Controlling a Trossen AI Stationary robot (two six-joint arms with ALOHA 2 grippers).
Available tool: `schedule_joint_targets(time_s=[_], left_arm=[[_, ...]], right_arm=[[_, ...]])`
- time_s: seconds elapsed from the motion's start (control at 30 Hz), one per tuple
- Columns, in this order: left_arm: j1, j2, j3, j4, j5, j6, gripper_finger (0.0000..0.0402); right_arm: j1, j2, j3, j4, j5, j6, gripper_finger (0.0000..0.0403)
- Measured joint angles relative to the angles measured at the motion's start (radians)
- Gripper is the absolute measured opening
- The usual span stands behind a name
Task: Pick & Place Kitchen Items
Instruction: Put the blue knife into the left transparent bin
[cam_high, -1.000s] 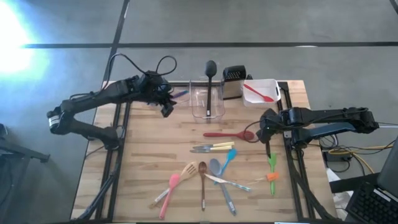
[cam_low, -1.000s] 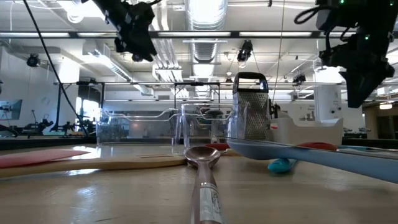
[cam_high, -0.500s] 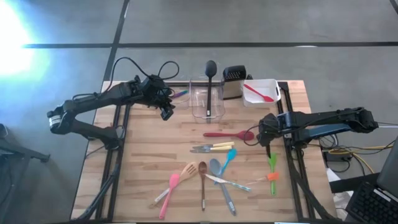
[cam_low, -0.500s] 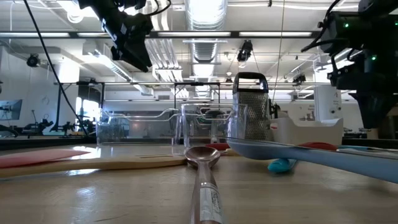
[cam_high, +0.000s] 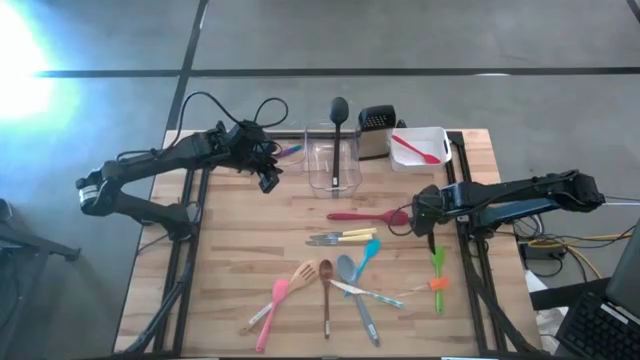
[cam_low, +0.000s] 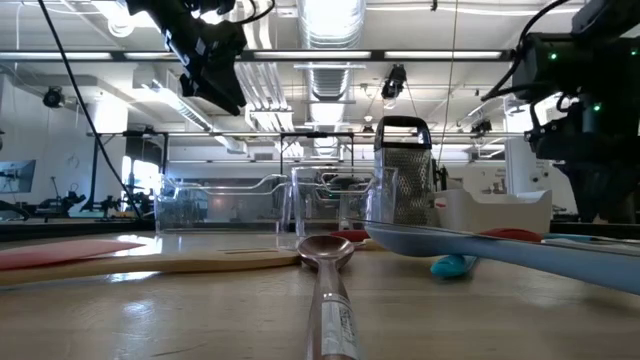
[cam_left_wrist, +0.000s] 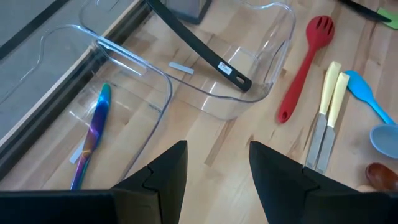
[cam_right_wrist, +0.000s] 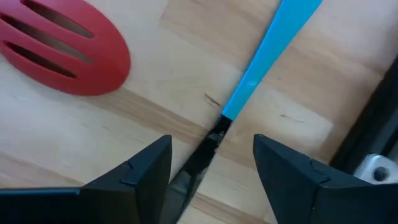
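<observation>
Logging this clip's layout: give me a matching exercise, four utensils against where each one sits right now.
Things:
1. black ladle
2. red slotted spoon
3. iridescent utensil
4. red spatula

Places:
A. in the white tub
B. flat on the wood, by the right pincer
C. standing in the middle clear tub, head over its far rim
D. in the clear tub nearest the left pincer

Pairs: 1-C, 2-B, 3-D, 4-A

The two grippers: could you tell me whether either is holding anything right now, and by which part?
Neither holds anything. The left gripper is open above the table near the clear tubs. The right gripper is open over a slim blue-and-black tool beside the red spoon, not gripping it.
</observation>
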Motion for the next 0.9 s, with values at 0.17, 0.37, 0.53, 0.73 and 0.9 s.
schedule_joint_targets(time_s=[0.17, 0.37, 0.53, 0.73, 0.9], left_arm=[[0.000, 0.000, 0.000, 0.000, 0.000, 0.000, 0.0177], [0.000, 0.000, 0.000, 0.003, 0.000, 0.000, 0.0177], [0.000, 0.000, 0.000, 0.005, 0.000, 0.000, 0.0177], [0.000, 0.000, -0.002, 0.007, 0.000, 0.000, 0.0177], [0.000, 0.001, -0.020, 0.005, 0.000, -0.001, 0.0177]], right_arm=[[0.000, 0.063, -0.005, 0.014, -0.003, 0.015, 0.0217], [-0.003, 0.151, -0.017, 0.084, -0.020, -0.001, 0.0209], [-0.021, 0.209, -0.026, 0.102, -0.038, -0.009, 0.0200], [-0.040, 0.199, -0.034, 0.114, -0.058, -0.032, 0.0174], [-0.070, 0.181, -0.048, 0.129, -0.092, -0.060, 0.0142]])
